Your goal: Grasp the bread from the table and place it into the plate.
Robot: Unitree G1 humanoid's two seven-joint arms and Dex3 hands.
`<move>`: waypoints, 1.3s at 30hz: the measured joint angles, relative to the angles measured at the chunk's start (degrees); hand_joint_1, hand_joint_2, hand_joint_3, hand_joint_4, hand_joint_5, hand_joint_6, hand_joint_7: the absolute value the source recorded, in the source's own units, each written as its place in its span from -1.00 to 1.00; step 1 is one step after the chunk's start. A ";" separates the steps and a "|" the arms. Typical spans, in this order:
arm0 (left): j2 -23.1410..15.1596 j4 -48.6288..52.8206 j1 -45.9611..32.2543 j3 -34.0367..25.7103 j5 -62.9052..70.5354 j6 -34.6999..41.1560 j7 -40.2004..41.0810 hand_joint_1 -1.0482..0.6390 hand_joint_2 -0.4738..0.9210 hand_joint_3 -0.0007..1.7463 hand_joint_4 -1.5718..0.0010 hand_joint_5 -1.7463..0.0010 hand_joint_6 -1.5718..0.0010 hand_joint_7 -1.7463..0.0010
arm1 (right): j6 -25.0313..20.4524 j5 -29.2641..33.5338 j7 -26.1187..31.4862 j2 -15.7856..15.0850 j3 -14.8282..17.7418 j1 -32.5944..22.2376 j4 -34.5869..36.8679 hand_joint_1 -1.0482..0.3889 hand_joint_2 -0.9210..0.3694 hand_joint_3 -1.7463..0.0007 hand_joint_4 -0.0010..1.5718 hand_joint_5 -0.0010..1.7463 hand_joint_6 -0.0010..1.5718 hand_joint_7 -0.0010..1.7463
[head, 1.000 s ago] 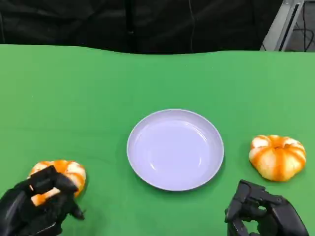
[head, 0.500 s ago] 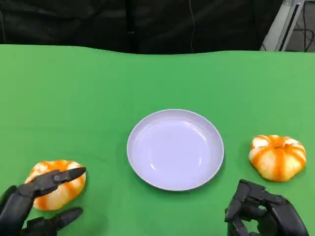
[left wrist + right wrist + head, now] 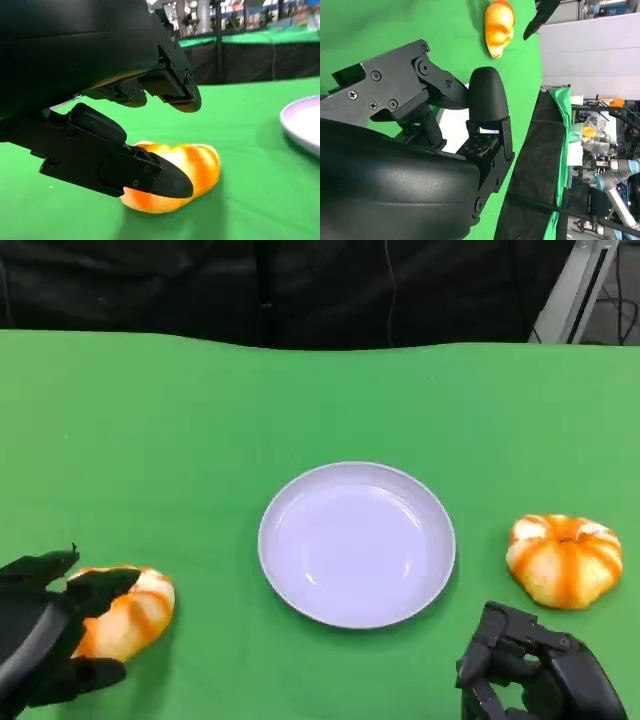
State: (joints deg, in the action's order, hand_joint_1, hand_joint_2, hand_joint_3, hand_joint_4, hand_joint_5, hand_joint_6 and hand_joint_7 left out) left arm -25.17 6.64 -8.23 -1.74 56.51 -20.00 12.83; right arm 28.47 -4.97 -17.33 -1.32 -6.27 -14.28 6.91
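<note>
At the lower left of the head view, an orange-and-white bread (image 3: pixel 128 612) lies on the green bench (image 3: pixel 180 440), with the left hand (image 3: pixel 45 625) spread wide around its near side, gripping nothing. From overhead, fingers lie across the bread's left part; the left wrist view shows more: one finger (image 3: pixel 125 170) low in front of the bread (image 3: pixel 192 167) and the others raised above it with green bench visible between. Whether any finger touches it, I cannot tell. At frame centre sits the pale plate (image 3: pixel 356 543), bare, well apart from the bread. A second bread (image 3: pixel 564 559) rests at the right. Below it, at the lower right, the right hand (image 3: pixel 530 675) is curled in on nothing.
</note>
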 measured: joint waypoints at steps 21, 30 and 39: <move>-2.97 20.88 12.49 14.36 -3.04 6.10 6.74 -0.66 1.00 -0.85 0.38 0.99 0.25 1.00 | -0.37 -0.30 -0.05 0.11 -0.21 -0.03 -0.26 0.27 -0.60 -0.18 -0.02 1.00 -0.08 0.74; -2.24 28.39 16.77 18.15 -6.19 6.44 10.46 -0.48 1.00 -0.87 0.32 0.98 0.21 0.99 | -0.38 -0.30 -0.04 0.10 -0.21 -0.27 -0.39 0.26 -0.61 -0.17 -0.02 1.00 -0.09 0.74; -2.00 30.82 17.95 20.29 -8.05 6.59 12.76 -0.20 1.00 -0.89 -0.04 0.52 -0.18 0.83 | -0.38 -0.30 -0.04 0.10 -0.21 -0.26 -0.39 0.26 -0.62 -0.16 -0.02 1.00 -0.09 0.74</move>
State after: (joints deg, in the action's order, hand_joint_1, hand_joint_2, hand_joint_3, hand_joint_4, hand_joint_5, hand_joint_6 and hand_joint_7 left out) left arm -27.18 37.46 9.72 18.55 48.46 -13.40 25.59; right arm 28.09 -5.27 -17.38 -1.22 -6.48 -14.54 6.52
